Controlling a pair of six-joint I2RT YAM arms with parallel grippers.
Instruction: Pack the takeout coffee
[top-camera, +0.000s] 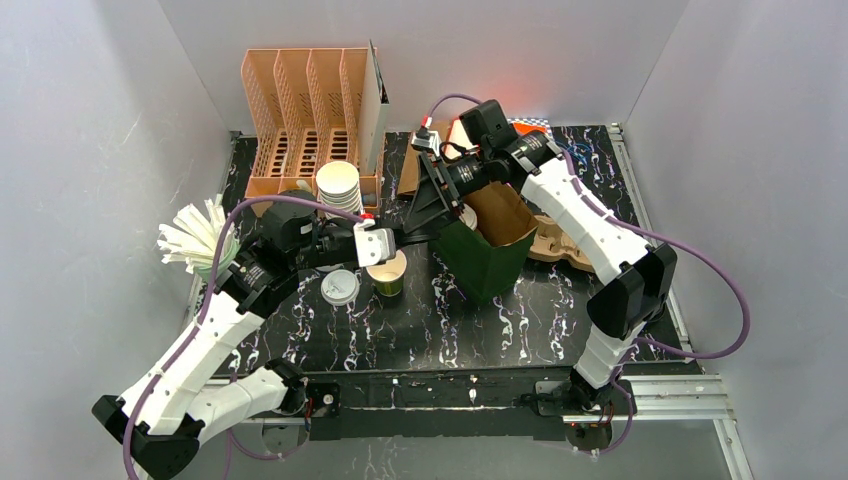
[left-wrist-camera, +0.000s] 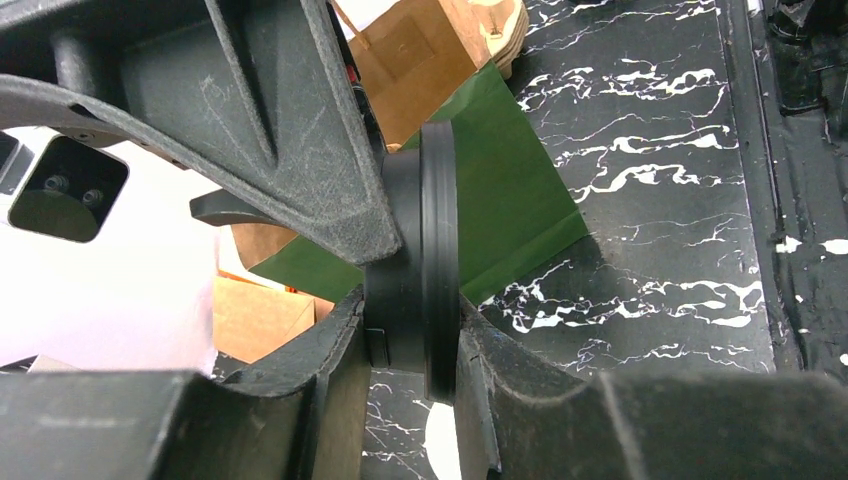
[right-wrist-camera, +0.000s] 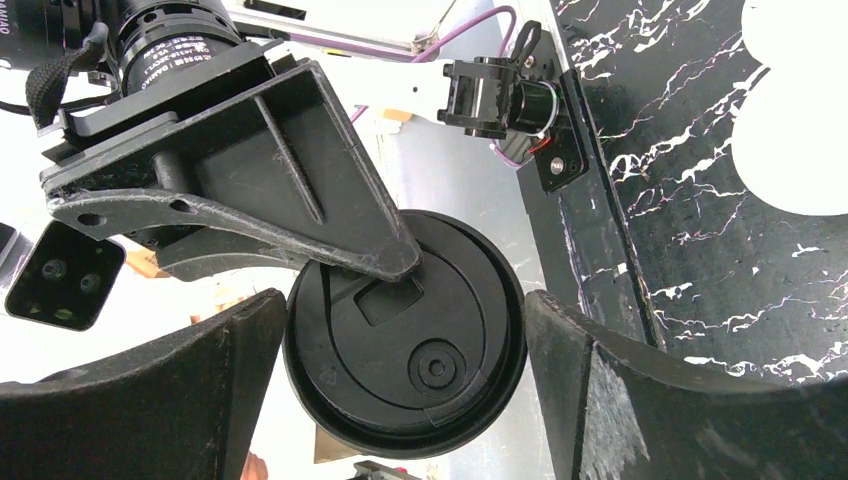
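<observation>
Two tools meet just left of the mouth of the green bag. The left tool comes in from the bag's left and the right tool from behind it. From above I cannot tell how either tool's fingers stand. The cup stands upright and uncovered on the table, just left of the bag and on the near side of the left tool's tip. A loose white lid lies flat further left of the bag, beyond the cup. A stack of white cups stands behind and left of the bag, in front of a peach organizer. A cardboard carrier lies at the bag's right side.

From the left wrist, the left tool's fingers are pinched on a black lid seen edge-on, with one finger against each flat face. The green bag fills the space behind the lid. One finger of the right tool reaches in from the upper left and meets the lid's back.

From the right wrist, the right tool's fingers stand spread wide with the black lid face-on between them. Its rim lies close to each finger — whether either one touches it, I cannot tell. A finger of the left tool lies across the lid's upper face.
</observation>
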